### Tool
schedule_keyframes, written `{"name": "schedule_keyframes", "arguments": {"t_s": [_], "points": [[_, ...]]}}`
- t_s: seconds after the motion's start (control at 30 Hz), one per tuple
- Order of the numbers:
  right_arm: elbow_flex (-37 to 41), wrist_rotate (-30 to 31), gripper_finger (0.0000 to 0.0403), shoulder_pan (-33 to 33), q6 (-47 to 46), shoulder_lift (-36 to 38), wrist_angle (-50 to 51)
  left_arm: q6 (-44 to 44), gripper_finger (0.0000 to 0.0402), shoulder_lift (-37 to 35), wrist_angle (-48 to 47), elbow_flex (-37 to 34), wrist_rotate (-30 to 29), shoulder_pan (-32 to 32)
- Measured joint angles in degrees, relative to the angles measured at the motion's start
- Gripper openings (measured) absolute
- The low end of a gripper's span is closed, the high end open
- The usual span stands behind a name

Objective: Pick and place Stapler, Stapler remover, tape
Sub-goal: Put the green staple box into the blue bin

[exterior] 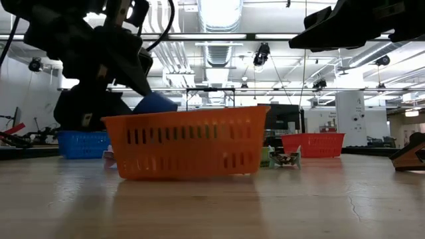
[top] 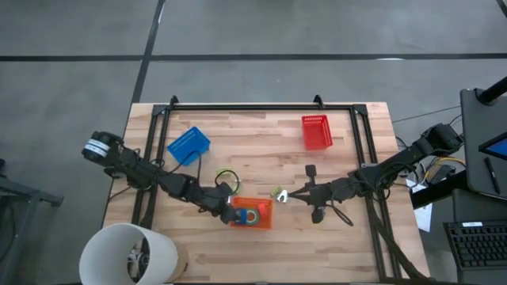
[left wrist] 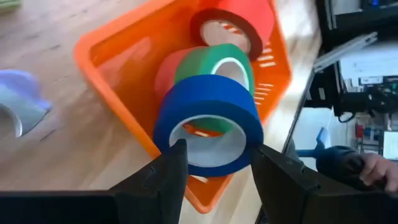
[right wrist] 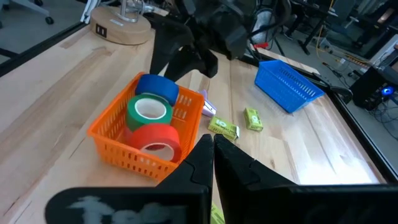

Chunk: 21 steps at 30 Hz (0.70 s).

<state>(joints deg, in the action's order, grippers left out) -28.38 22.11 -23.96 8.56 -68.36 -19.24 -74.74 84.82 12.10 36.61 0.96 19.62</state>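
Note:
An orange basket sits near the table's near-middle. It holds a green roll, a red roll and a pinkish-red roll under the green one. My left gripper is over the basket's left end, gripping a larger blue tape roll. My right gripper is shut and hangs clear of the table just right of the basket. A small purple-and-silver tool lies on the wood beside the basket. My left gripper pinches the blue roll between its two fingers, one on each outer side of the ring near its closest part. They slant down from the table's left. The roll is tilted, its top above the basket's rim, and overlaps the green roll.
A blue basket stands far left and a red basket far right. Two small green boxes lie behind the orange basket, and one lies right of it. Dark objects lie near my right arm. A white round shade overhangs the near left corner.

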Motion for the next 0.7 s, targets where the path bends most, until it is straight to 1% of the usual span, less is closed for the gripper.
{"name": "schedule_keyframes", "arguments": {"t_s": [0.13,0.23,0.5,0.7], "points": [[0.00,0.00,0.0008,-0.02,-0.19,0.00,-0.05,0.21,0.0179,-0.02,0.35,-0.01,0.01,-0.14],[0.00,0.00,0.0008,0.00,-0.04,0.02,-0.29,1.92,0.0179,-0.73,0.86,0.08,0.08,-0.16],[0.09,0.00,0.0008,0.02,0.00,0.00,-0.44,5.32,0.0179,-4.88,1.24,0.65,1.00,-0.25],[0.11,-0.01,0.0008,0.02,0.01,0.00,-0.79,12.99,0.0179,-6.54,1.24,0.65,-4.67,-0.48]]}}
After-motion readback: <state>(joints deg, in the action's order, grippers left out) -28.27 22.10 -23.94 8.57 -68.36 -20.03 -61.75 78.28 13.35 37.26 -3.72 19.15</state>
